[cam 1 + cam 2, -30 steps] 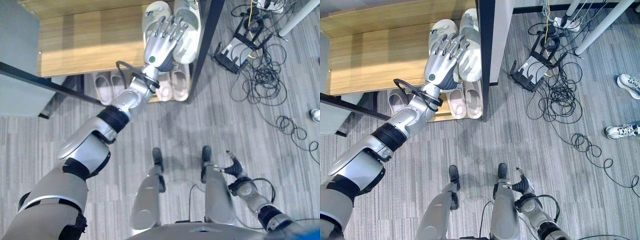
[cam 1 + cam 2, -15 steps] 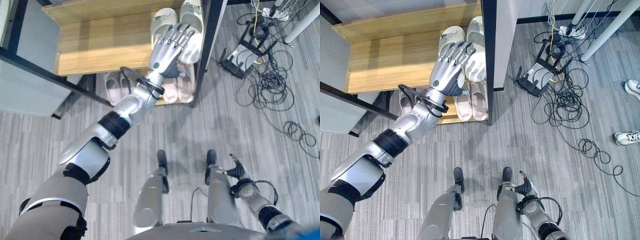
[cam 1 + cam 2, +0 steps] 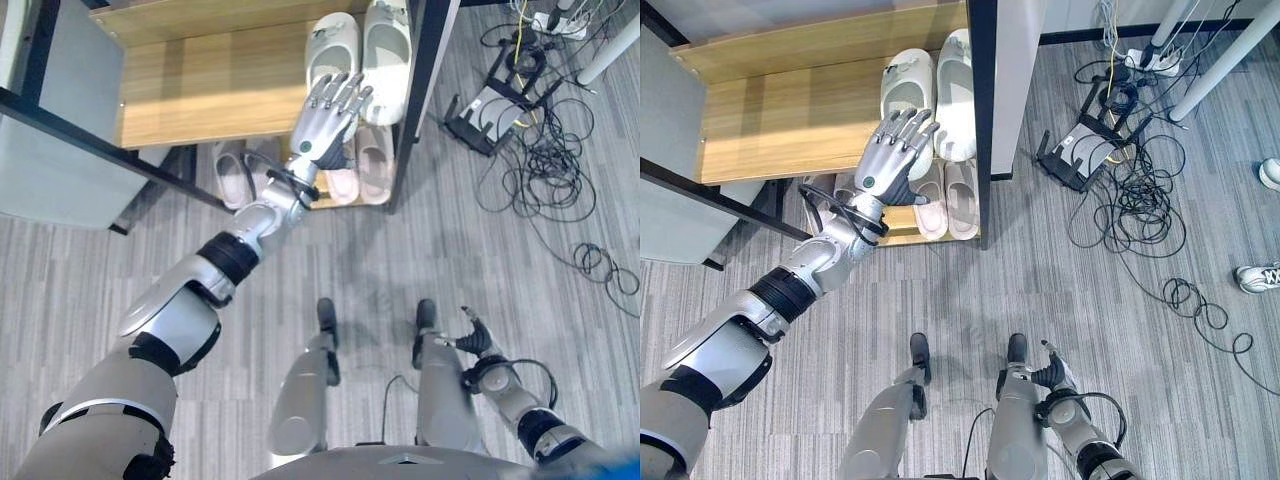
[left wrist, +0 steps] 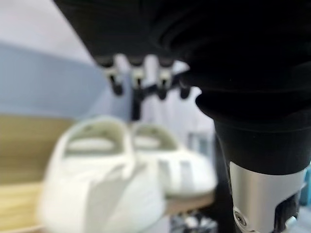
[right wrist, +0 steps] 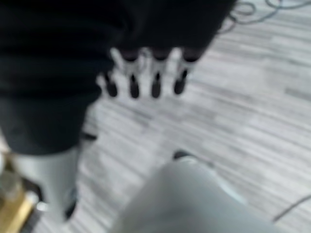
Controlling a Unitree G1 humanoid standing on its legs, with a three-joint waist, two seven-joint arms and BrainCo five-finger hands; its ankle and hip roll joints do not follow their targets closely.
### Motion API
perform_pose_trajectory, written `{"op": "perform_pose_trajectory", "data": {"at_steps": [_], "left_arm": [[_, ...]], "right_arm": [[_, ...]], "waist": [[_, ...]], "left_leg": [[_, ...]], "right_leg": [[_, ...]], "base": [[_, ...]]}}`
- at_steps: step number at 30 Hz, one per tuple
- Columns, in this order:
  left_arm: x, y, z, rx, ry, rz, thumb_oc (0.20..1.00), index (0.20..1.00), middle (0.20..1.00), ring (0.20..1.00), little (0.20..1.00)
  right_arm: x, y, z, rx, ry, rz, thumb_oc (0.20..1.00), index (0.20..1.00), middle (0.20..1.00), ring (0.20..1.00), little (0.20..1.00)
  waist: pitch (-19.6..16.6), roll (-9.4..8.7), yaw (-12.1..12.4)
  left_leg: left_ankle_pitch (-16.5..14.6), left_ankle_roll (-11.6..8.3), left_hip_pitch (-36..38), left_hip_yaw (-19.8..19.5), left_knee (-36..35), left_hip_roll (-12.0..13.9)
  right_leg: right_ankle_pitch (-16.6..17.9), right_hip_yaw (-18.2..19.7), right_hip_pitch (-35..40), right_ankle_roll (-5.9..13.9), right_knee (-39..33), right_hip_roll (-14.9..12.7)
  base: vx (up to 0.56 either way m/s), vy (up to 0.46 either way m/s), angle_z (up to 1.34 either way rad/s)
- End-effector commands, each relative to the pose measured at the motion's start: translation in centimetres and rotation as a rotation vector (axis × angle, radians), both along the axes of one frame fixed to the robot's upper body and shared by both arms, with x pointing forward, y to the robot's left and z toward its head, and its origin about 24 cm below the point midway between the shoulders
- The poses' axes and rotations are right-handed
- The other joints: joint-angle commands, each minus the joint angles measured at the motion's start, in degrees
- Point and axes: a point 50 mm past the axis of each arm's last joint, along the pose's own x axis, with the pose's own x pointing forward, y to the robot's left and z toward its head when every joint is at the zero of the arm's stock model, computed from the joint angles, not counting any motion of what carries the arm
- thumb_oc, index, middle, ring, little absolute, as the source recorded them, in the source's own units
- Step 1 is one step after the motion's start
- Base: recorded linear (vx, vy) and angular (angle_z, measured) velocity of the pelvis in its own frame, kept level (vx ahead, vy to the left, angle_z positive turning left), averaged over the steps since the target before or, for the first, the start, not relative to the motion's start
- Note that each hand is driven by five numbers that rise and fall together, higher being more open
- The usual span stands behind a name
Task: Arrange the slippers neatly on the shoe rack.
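White slippers (image 3: pixel 932 92) are sitting side by side on the wooden top shelf of the shoe rack (image 3: pixel 790 120), hard against its black right post. Left hand (image 3: pixel 890 160) is hovering just in front of them, fingers straight and spread, holding nothing. Beige slippers (image 3: pixel 948 198) are lying on the rack's lower shelf. Right hand (image 3: pixel 1053 372) is hanging low over the floor, fingers relaxed.

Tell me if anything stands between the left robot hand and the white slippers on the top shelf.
Nothing visible does. The left robot hand, fingers straight, hovers at the near ends of the white slippers on the top shelf, with open air between them.
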Motion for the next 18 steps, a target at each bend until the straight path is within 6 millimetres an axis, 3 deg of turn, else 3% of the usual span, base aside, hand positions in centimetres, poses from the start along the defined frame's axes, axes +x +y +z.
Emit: {"op": "perform_pose_trajectory", "data": {"at_steps": [1,18], "left_arm": [[0.49,1.55,4.27,0.018,-0.160,0.061,1.000,1.000,1.000,1.000,1.000],[1.09,2.01,4.77,0.068,-0.179,0.119,1.000,1.000,1.000,1.000,1.000]], "right_arm": [[0.86,1.90,0.27,0.060,-0.045,0.015,1.000,1.000,1.000,1.000,1.000],[1.81,1.96,1.06,0.065,-0.086,0.028,1.000,1.000,1.000,1.000,1.000]], "waist": [[3.1,-2.37,0.0],[3.5,-2.59,-0.4]], "left_leg": [[-8.2,3.40,-3.1,-1.2,4.8,-4.1],[-8.4,3.36,-3.3,-0.6,4.5,-4.2]], "right_leg": [[6.8,-3.0,5.8,2.38,-12.1,0.8],[6.9,-2.6,5.0,2.65,-11.7,0.5]], "base": [[0.00,0.000,0.00],[0.00,0.000,0.00]]}}
